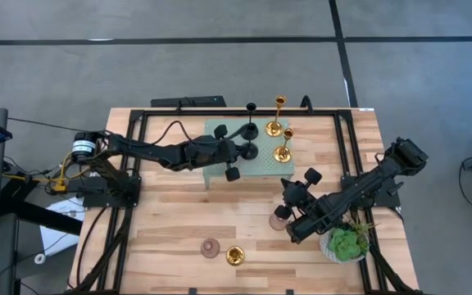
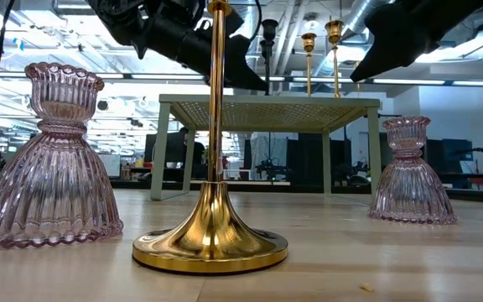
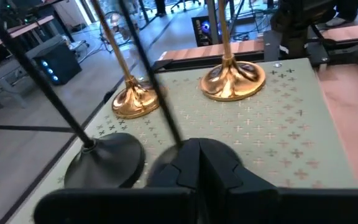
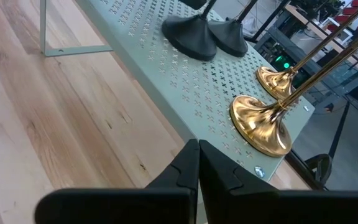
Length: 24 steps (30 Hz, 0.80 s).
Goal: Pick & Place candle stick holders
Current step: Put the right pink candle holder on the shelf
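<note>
My left hand (image 1: 238,152) closed empty over the green stand (image 1: 269,166); right hand (image 1: 289,190) closed empty above the desk (image 1: 170,221), just right of its middle.

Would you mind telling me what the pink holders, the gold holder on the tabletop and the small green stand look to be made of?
Pink holders: probably pressed glass, translucent and ribbed, with light showing through.
Gold holder: likely polished metal or a brass-like plating, with mirror-bright reflections on its flared base.
Green stand: seemingly painted sheet metal, matte, punched with small cross-shaped holes.
</note>
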Motion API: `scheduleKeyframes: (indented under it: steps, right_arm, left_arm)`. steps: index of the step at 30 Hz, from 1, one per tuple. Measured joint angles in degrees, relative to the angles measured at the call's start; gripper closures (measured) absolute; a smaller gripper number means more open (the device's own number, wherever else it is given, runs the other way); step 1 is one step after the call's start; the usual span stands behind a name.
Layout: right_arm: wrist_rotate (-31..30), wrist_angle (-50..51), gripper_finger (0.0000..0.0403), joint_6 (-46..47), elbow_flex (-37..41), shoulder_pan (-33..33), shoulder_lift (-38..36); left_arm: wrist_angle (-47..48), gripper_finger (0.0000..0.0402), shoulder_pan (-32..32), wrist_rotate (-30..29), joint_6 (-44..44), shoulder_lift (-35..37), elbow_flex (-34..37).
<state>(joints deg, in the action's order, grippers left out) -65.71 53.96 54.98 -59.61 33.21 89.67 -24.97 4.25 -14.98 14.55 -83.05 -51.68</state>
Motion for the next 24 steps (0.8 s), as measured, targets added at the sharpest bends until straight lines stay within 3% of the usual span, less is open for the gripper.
scheduleKeyframes:
  steps: [6,13,19,24]
  right_arm:
    - [0.1,4.8,0.0403,2.0,0.0,0.0,-0.3]
    - [0.0,13.6,0.0403,6.1,0.0,0.2,-4.1]
    - [1.1,14.6,0.0403,0.4,0.0,-2.1,-8.5]
    - [3.2,12.6,0.0403,-5.5,0.1,-4.4,-9.8]
  left_arm:
    - [0.5,0.0399,-3.7,-0.2,0.2,0.0,0.0]
    - [2.5,0.0399,-10.1,-4.8,0.3,0.2,0.0]
    - [3.6,0.0399,-15.7,-10.2,1.7,0.3,0.0]
    - [6.4,0.0399,-21.1,-19.6,3.7,0.3,0.0]
